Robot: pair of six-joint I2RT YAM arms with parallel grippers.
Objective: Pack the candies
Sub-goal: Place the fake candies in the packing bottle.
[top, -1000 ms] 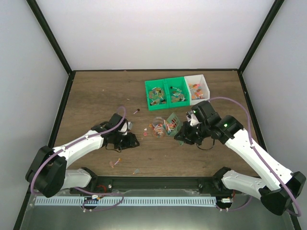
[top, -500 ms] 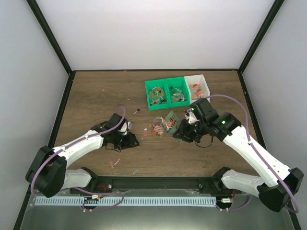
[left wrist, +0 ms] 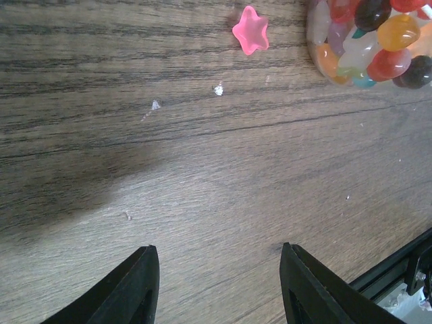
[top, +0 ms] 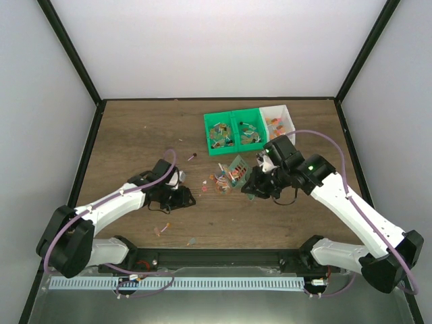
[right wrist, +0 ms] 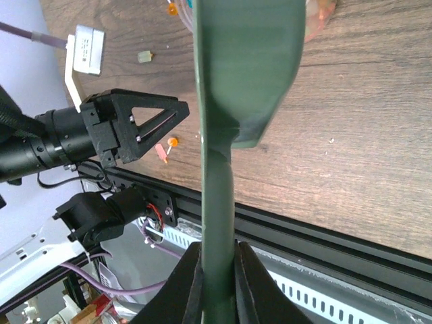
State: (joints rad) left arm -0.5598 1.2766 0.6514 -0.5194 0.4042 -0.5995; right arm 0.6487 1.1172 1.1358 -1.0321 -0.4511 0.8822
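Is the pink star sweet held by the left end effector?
No, the pink star-shaped sweet lies on the brown wooden table, apart from the left end effector.

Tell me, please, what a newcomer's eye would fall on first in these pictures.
The green scoop, clamped in the right tool, tips toward a clear jar of bright candies mid-table. Farther back, green bins and a white bin hold more, while the left tool hangs open above the wooden table, near a pink star candy.
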